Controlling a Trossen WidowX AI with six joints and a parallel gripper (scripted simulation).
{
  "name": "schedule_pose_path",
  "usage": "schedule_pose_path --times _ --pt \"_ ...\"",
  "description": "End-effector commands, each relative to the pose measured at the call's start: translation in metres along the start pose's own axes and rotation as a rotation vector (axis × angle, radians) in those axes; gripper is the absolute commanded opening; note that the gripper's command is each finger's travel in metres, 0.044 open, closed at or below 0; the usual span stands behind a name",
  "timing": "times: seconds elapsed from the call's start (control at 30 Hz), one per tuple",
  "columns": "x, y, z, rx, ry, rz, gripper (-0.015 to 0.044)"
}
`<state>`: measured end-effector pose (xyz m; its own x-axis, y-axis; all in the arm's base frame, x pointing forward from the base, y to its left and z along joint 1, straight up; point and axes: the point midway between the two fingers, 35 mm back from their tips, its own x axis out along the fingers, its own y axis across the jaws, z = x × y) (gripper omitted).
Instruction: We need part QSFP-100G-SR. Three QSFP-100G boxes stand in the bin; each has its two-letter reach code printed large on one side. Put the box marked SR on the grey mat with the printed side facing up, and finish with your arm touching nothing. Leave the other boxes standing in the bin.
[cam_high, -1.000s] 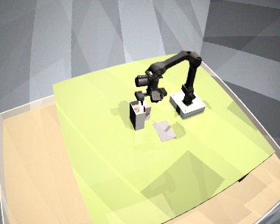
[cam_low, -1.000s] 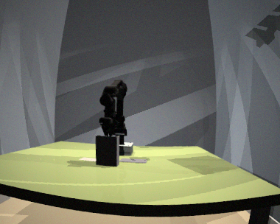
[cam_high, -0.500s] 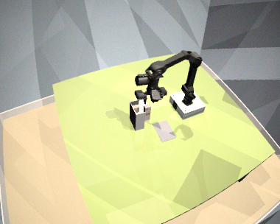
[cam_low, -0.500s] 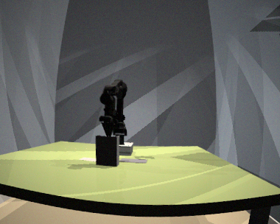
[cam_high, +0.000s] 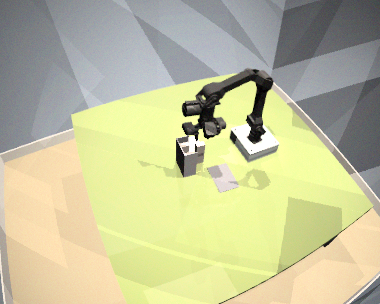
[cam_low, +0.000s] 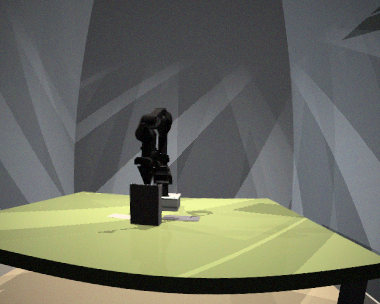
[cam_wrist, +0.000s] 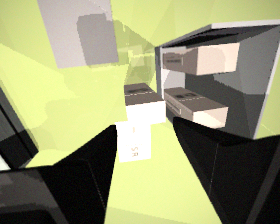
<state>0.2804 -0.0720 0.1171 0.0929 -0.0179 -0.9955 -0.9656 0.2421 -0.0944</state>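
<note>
Wrist view first: the gripper (cam_high: 196, 137) (cam_low: 153, 182) (cam_wrist: 144, 125) is partly open and holds nothing, its two dark fingertips well apart. Between and beyond them lies a pale panel (cam_wrist: 133, 149) lettered SR – whether it is a box's printed face or a separate flat piece, I can't tell. Directly above it in that view is a box (cam_wrist: 145, 111) with a pale end and a brownish, marked side, outside the bin's near edge as seen here. Two more boxes, an upper one (cam_wrist: 217, 58) and a lower one (cam_wrist: 200, 104), show within the dark-walled bin (cam_high: 183, 157) (cam_low: 145, 205) (cam_wrist: 262, 67). In the top view the gripper hangs over the bin's open top; contact can't be made out. The grey mat (cam_high: 223, 179) (cam_low: 182, 218) (cam_wrist: 77, 37) lies near the bin on the green table (cam_high: 150, 225) (cam_low: 225, 250) (cam_wrist: 165, 187), partly shaded – no box is on it. Farther out, the arm (cam_high: 235, 83) (cam_low: 154, 120) arches back to its white base (cam_high: 270, 149) (cam_low: 173, 201).
</note>
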Motion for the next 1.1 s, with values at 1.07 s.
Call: schedule_pose_path --times 1.07 --pt "0.029 -0.006 0.000 0.004 0.004 0.072 0.0237"
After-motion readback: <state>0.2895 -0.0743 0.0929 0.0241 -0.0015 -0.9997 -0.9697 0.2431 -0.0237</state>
